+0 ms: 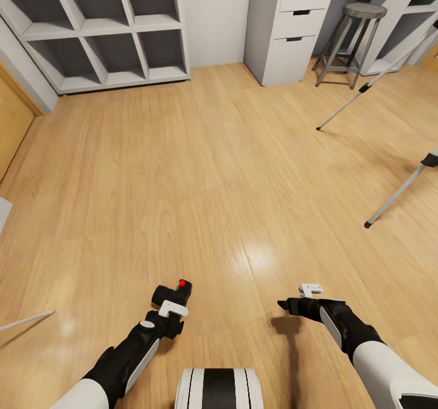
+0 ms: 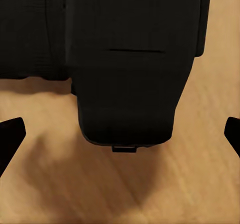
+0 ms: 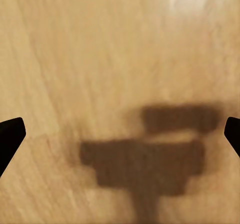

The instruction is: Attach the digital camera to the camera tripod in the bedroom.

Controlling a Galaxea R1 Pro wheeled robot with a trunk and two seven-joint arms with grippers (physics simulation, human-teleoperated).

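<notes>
Over the wood floor (image 1: 201,171), the left gripper (image 1: 172,304) hung above the camera (image 1: 173,291), fingers open; the right gripper (image 1: 291,305) hung empty, fingers wide. Tripod (image 1: 394,196) legs stood right; a base turn risked clipping them.

Two dark fingertips (image 3: 11,136) frame wood floor (image 3: 100,59) bearing the hand's shadow (image 3: 145,159).
</notes>
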